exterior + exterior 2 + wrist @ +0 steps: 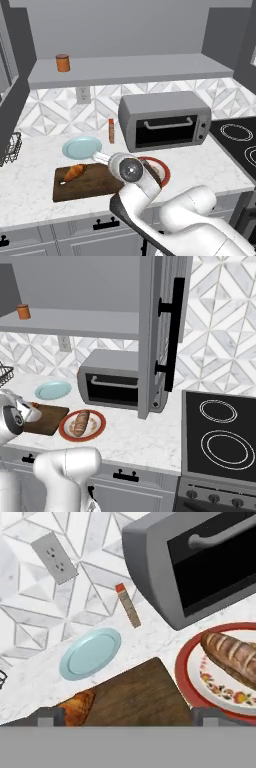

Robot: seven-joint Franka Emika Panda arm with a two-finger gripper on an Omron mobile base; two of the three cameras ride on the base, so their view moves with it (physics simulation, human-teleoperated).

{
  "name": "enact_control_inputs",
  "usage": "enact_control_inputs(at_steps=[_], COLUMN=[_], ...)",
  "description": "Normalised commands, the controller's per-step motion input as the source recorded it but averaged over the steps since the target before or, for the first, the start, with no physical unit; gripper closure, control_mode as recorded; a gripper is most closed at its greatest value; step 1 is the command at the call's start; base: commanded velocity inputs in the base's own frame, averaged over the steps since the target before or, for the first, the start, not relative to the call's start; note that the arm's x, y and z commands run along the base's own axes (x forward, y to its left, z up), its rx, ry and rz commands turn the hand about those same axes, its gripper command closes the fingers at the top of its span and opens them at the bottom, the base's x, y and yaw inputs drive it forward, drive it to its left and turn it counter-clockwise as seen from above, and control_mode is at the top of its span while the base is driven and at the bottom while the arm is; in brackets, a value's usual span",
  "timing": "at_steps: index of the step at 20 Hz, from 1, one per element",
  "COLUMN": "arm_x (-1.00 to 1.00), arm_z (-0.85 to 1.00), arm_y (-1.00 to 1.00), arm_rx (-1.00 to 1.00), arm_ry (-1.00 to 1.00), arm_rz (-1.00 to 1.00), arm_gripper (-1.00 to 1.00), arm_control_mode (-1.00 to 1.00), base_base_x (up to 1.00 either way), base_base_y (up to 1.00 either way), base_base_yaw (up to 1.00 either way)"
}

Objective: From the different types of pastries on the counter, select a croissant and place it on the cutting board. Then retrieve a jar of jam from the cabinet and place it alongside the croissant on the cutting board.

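**Croissant on the board, jam jar waiting up on the shelf**

Croissant (74,172) lay at the left end of the cutting board (95,187), in the lower left of the left base view, so that half of the task looked finished. The jar of jam (62,63) stood upright on the cabinet (130,70) shelf, in the upper left of the same view, alone and well apart from everything on the counter (30,175).

The gripper (128,717) hung low over the board with its fingers spread wide and nothing between them; in the hand view the finger tips (47,716) rose at the bottom edge, the croissant just beside the left one. The jar sat far above and to the left of the hand, so a long upward reach seemed to be needed next.

The jar appeared rigid and squat, probably smooth-sided and rather slippery, heavier than the pastry and likely to break if dropped. A sideways hold across the middle of its body, below the darker lid, looked the safest. The croissant, by contrast, seemed light and soft, easily crushed.

Nearby stood a light blue plate (81,147), a slim bottle (111,131), a toaster oven (165,121), and a red-rimmed plate (97,433) carrying the long loaf (81,422).
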Motion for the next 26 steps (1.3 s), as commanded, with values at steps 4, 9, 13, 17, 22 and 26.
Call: enact_control_inputs(at_steps=[4,9,13,17,22,26], arm_x=[-0.02,0.00,0.00,0.00,-0.01,-0.01], arm_z=[0.08,0.05,0.33,1.00,1.00,1.00], arm_y=[-0.32,-0.09,-0.04,-0.05,0.00,0.00], arm_rx=[-0.13,-0.03,0.00,-0.01,0.00,-0.01], arm_ry=[-0.48,-0.25,0.01,-0.09,-0.11,0.00], arm_rz=[0.25,0.18,0.08,0.14,0.14,0.13], arm_gripper=[-1.00,-1.00,-1.00,-1.00,-1.00,-1.00], arm_control_mode=[-1.00,-1.00,-1.00,-1.00,-1.00,-1.00], base_base_x=[0.00,0.00,0.00,0.00,0.00,0.00], base_base_y=[0.00,0.00,0.00,0.00,0.00,0.00], base_base_yaw=[0.00,0.00,0.00,0.00,0.00,0.00])
